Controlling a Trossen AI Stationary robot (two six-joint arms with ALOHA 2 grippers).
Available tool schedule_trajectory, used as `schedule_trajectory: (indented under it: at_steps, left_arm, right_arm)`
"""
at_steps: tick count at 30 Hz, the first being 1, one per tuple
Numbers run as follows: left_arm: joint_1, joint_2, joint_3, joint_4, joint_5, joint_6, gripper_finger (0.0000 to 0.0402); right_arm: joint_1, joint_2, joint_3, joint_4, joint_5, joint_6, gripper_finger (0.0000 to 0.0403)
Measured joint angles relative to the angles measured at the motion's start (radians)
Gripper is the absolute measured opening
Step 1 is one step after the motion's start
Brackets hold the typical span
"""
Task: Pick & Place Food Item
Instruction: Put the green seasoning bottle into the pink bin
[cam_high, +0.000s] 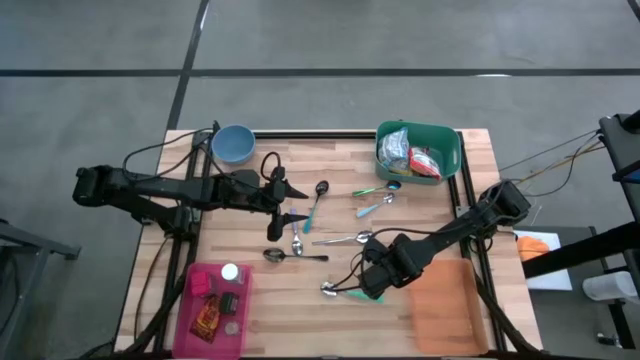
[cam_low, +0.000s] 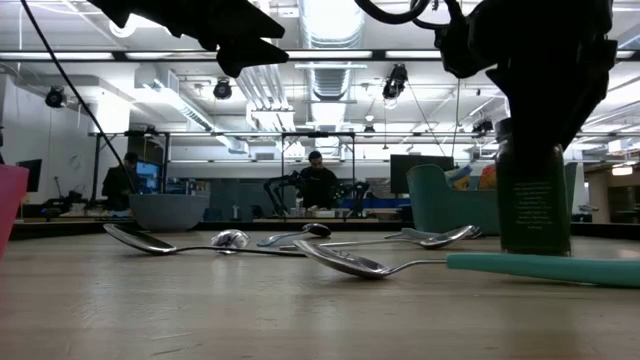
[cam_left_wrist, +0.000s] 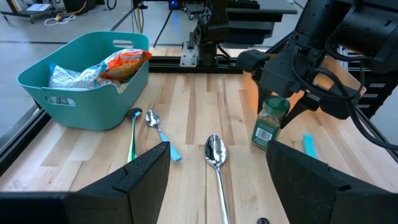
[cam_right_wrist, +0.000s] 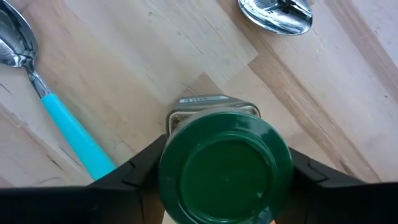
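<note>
The right gripper (cam_right_wrist: 224, 171) is down over the spice jar (cam_right_wrist: 225, 163), which stands upright on the table (cam_high: 440, 210) beside a teal-handled spoon (cam_right_wrist: 68, 134), fingers hugging its green lid. The left gripper (cam_high: 290, 203) hovers near the bowl (cam_high: 233, 144), fingers wide apart.

Bowl (cam_high: 233, 144) at the worktop's (cam_high: 300, 300) far left corner, bin (cam_high: 417, 150) holding packets at the far right, tray (cam_high: 213, 305) at the near left, spoons (cam_high: 318, 195) scattered between, jar (cam_left_wrist: 269, 121) upright near centre-right (right pincer (cam_right_wrist: 225, 163) straddling its lid).
</note>
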Motion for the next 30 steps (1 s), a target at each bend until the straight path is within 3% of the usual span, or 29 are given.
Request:
schedule_trajectory:
  at_steps: [22, 30]
  left_arm:
    - [0.000, 0.000, 0.000, 0.000, 0.000, 0.000, 0.0269]
    - [0.000, 0.000, 0.000, 0.000, 0.000, 0.000, 0.0269]
  right_arm:
    - [-0.001, -0.004, 0.000, 0.001, 0.005, 0.002, 0.0214]
    - [0.015, -0.026, 0.053, 0.004, 0.124, -0.018, 0.0213]
